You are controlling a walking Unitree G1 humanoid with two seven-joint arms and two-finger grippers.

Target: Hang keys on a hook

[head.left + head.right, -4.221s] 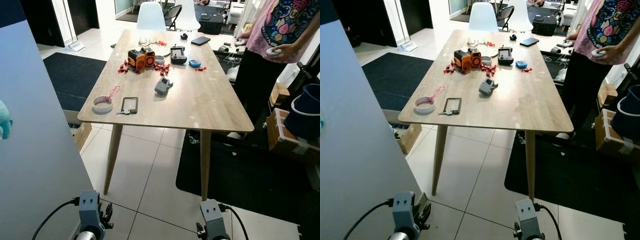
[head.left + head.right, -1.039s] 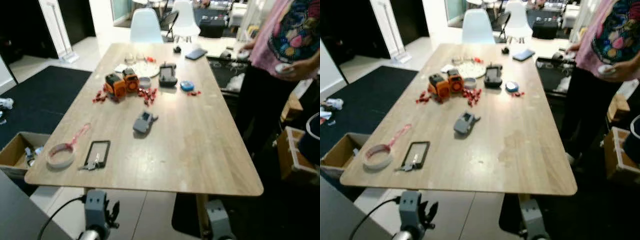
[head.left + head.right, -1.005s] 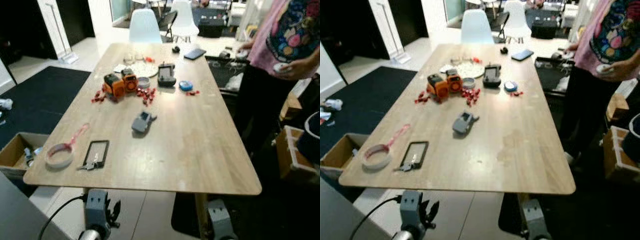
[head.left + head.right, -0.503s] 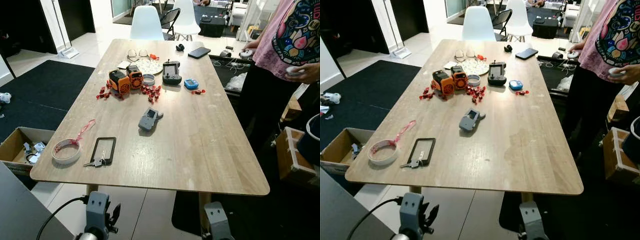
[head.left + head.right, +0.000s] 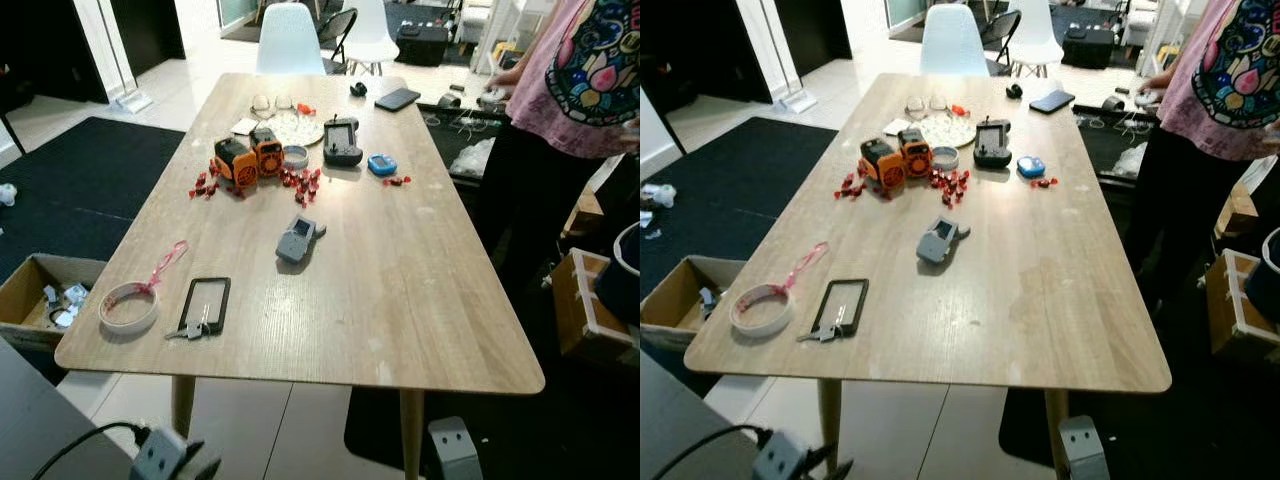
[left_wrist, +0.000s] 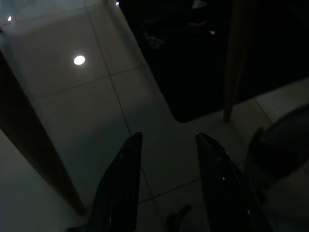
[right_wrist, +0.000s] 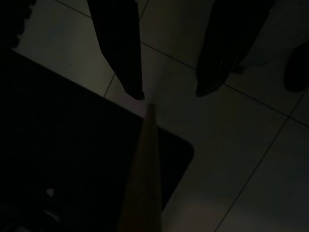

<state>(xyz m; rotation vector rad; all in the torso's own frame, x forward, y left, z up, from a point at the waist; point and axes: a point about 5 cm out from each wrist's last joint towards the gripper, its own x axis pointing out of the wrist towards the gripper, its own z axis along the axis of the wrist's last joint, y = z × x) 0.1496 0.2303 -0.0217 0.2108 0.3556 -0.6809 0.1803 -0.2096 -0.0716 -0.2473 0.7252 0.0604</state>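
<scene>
Two tools are seen hanging low over the tiled floor, fingers parted, nothing held: left tool [image 6: 166, 145], right tool [image 7: 169, 92]. Tape roll [image 5: 128, 306] lies at the desk's [image 5: 400, 290] near-left corner. Keys [image 5: 190, 329] are found just beside it, touching a black frame [image 5: 205, 303]. Grey device [image 5: 296, 238] sits mid-desk. Person [image 5: 570, 110] stands at the right edge.
</scene>
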